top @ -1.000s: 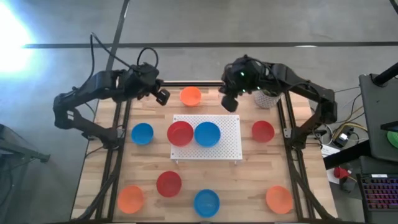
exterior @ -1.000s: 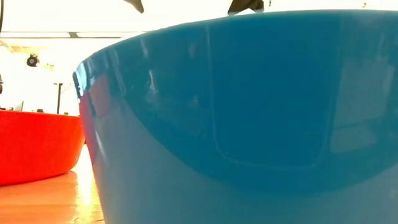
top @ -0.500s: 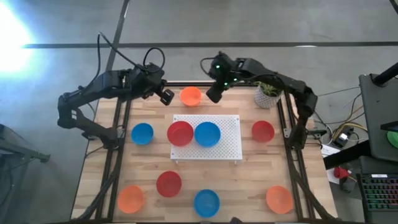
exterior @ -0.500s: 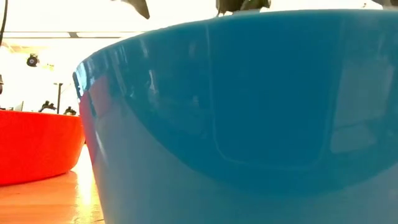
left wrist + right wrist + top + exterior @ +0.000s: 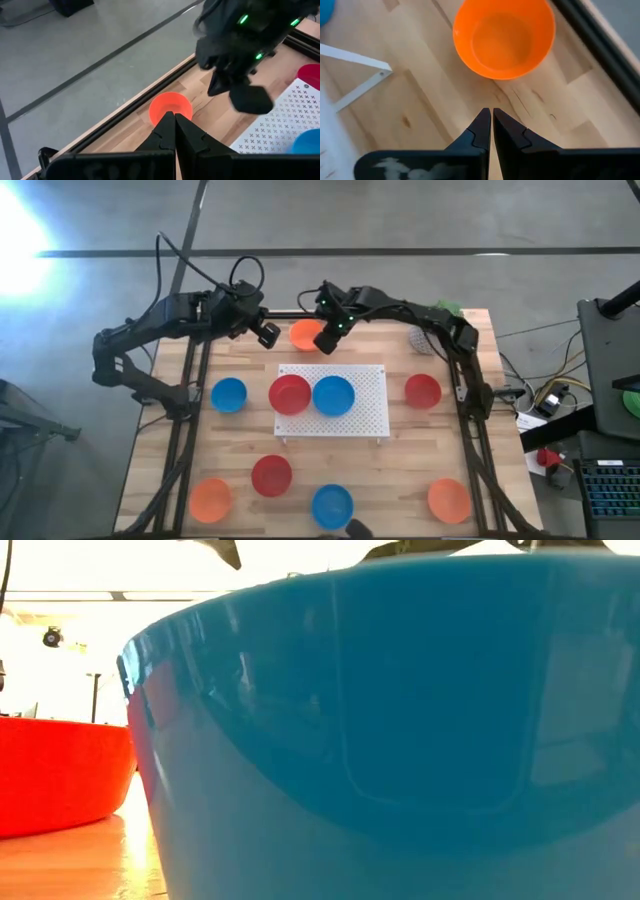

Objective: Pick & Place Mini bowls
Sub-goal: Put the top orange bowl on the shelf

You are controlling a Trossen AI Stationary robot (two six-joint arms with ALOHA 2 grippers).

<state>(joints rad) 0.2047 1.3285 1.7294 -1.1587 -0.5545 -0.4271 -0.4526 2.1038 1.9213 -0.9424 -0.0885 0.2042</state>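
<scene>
Table [image 5: 400, 470] of pale wooden planks fills the lower middle of the high view, with a dark arm reaching in from each far corner. At its middle lies the white perforated board [image 5: 365, 405], which carries two of the mini bowls side by side and touching: a red bowl [image 5: 290, 395] and a blue bowl [image 5: 333, 395], both with nothing inside. The other bowls stand straight on the wood and are likewise hollow: a blue one [image 5: 229, 394] left of the board, a red one [image 5: 422, 391] right of it, a red one [image 5: 271, 475] and a blue one [image 5: 332, 506] nearer the front, and an orange one in each front corner [image 5: 210, 498] [image 5: 449, 500]. The blue front bowl [image 5: 400, 720] sits so close to the low camera that it fills nearly that whole view, with a red bowl [image 5: 60, 770] beside it. A white pot with a green plant [image 5: 428, 337] stands at the far right, partly hidden by the right arm. At the far edge, between the two grippers, sits the orange bowl [image 5: 305, 334], seen bare inside from the right wrist [image 5: 503, 37]. The left gripper [image 5: 266, 334] hovers just left of it with fingers pressed together and nothing held [image 5: 174, 131]. The right gripper [image 5: 328, 340] hangs just right of it, fingers [image 5: 480, 131] likewise closed to a thin slit, gripping nothing.
</scene>
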